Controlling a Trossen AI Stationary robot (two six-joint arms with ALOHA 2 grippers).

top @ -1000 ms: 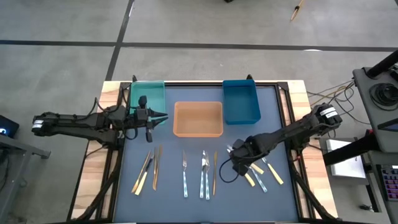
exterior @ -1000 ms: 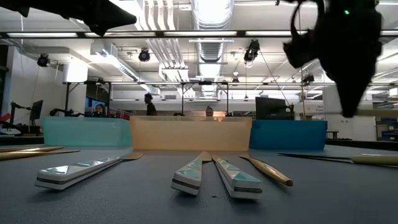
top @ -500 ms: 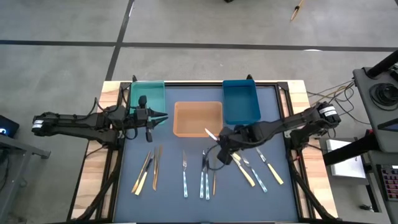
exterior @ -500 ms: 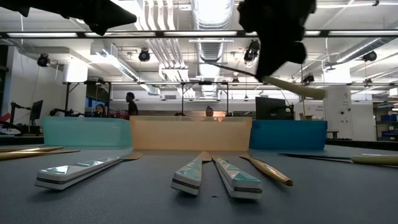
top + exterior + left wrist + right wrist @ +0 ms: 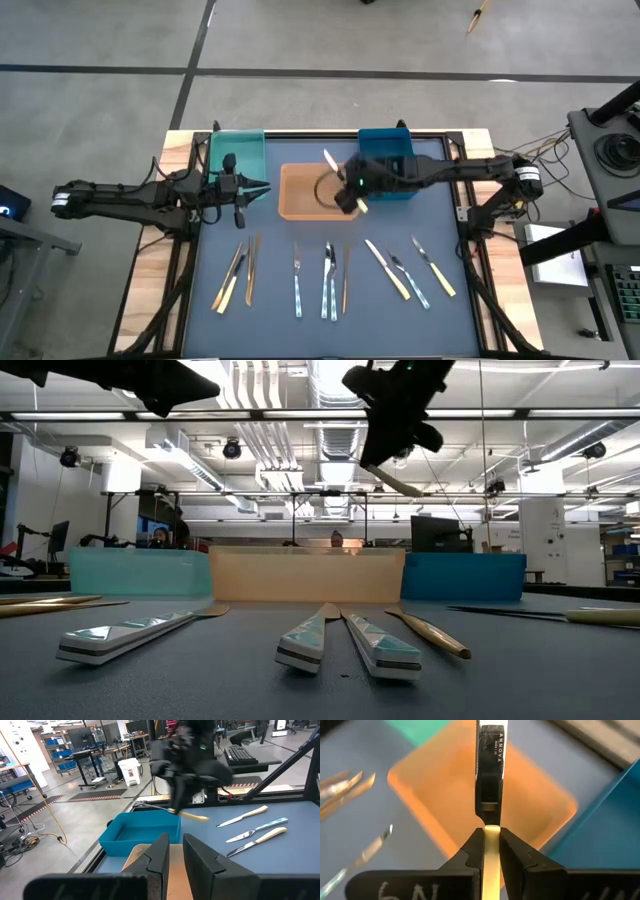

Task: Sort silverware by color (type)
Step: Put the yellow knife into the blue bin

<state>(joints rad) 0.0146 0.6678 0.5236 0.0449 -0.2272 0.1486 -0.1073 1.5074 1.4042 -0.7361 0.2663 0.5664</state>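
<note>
Cream-handled knife (image 5: 343, 183), blade steel, is clamped in the right gripper (image 5: 350, 190) above the orange bin (image 5: 318, 191) at centre frame, high view. Bins appear empty; sorting looks barely begun, with eleven-odd pieces of silverware (image 5: 330, 280) lying across the lower counter (image 5: 280, 250). Left gripper (image 5: 262, 187), jaws nearly together and holding nothing, waits beside the teal bin (image 5: 237, 155).

Low view: faceted handles lie in the foreground.

Right wrist view: fingers pinch the smooth handle; the blade is stamped.

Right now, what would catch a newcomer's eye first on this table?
The right gripper holds a cream-handled knife in the air over the orange bin, jaws shut on its handle. Below, the rest of the silverware lies in rows on the dark mat.
</note>
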